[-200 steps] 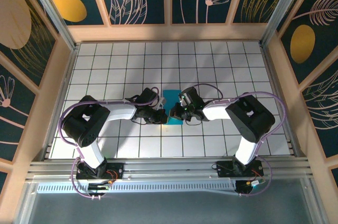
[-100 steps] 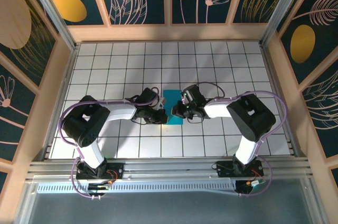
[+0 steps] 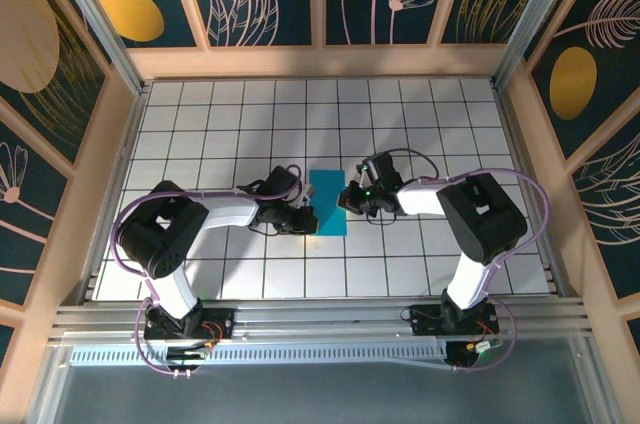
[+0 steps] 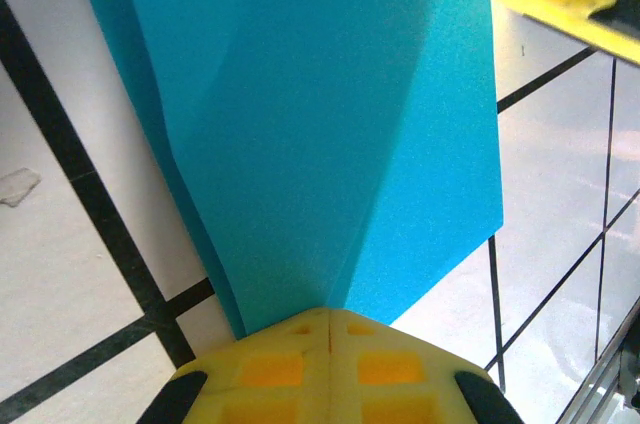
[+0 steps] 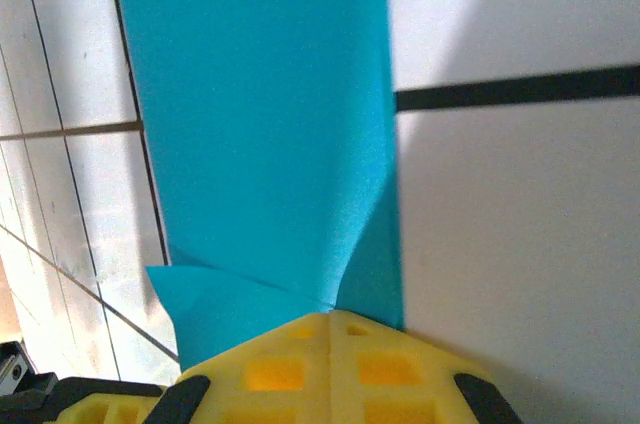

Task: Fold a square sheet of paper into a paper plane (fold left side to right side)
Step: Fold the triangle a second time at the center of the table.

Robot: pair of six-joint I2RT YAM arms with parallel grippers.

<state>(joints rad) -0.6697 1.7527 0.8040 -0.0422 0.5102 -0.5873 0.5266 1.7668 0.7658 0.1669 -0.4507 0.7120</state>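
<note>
Top external: right gripper (image 3: 346, 201), jaws together, has slid vs 1 s ago from the square sheet of paper's (image 3: 327, 202) near end to its right edge, forearm drawn back to the right. Also closed, left gripper (image 3: 305, 220) stays tip-down at the sheet's near-left edge, elbow bent out. Folded sheet lies flat on the table (image 3: 200, 124) btwn them.

The table (image 3: 420, 114) is white, with thin dark lines that cut it into squares. A pale wooden edge (image 3: 320, 62) runs round the table. Above that edge stand dark blue-green walls (image 3: 265, 4) with big gold round shapes and thin drawn flowers and leaves. Along the near side of the table lies a shiny metal rail (image 3: 320, 319). On one table square, seen up close, sits a small pale smudge (image 4: 18, 187).
</note>
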